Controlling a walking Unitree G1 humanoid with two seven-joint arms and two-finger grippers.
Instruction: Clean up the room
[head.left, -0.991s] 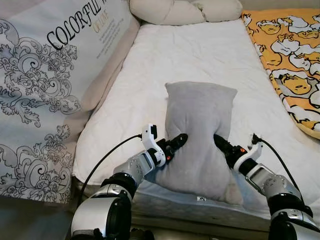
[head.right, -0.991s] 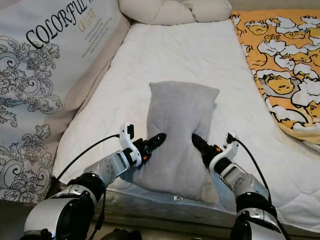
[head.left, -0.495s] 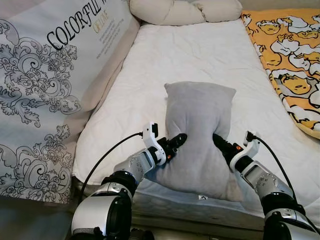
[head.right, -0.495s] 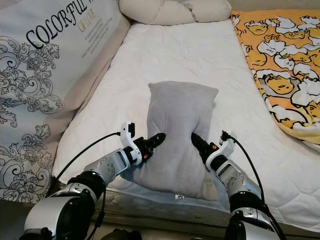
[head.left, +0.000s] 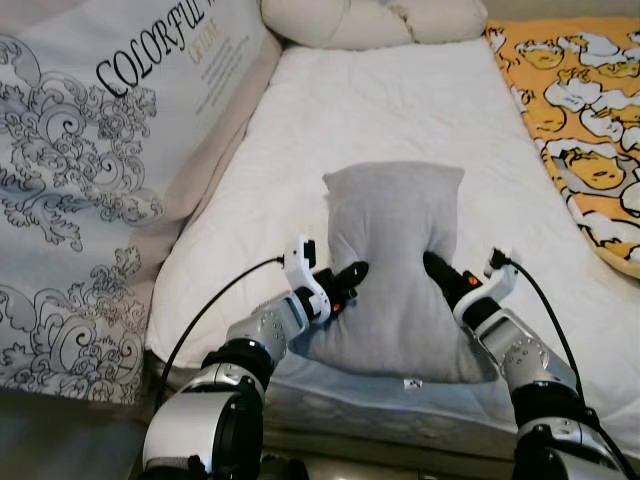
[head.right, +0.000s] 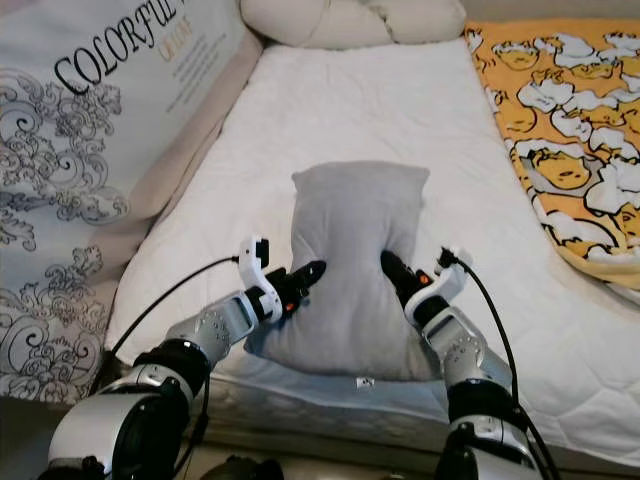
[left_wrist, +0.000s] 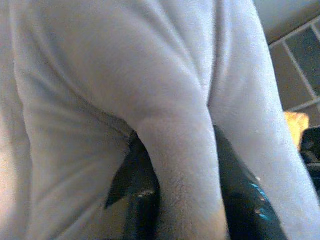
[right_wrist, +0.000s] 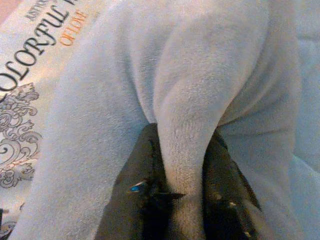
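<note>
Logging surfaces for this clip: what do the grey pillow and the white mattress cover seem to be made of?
Grey pillow: soft, matte, fleece-like fabric; a fold bunches between the left gripper and another in the right gripper, with fuzzy nap visible. Mattress cover: probably quilted white cotton or similar, given its faint stitched wrinkles.

1. You're looking at a bedroom in a home: a bed with a white quilted mattress (head.left: 400, 110).
2. Cream pillows (head.left: 370, 20) lie at its head.
3. A cartoon-print orange blanket (head.left: 585, 130) covers one side.
</note>
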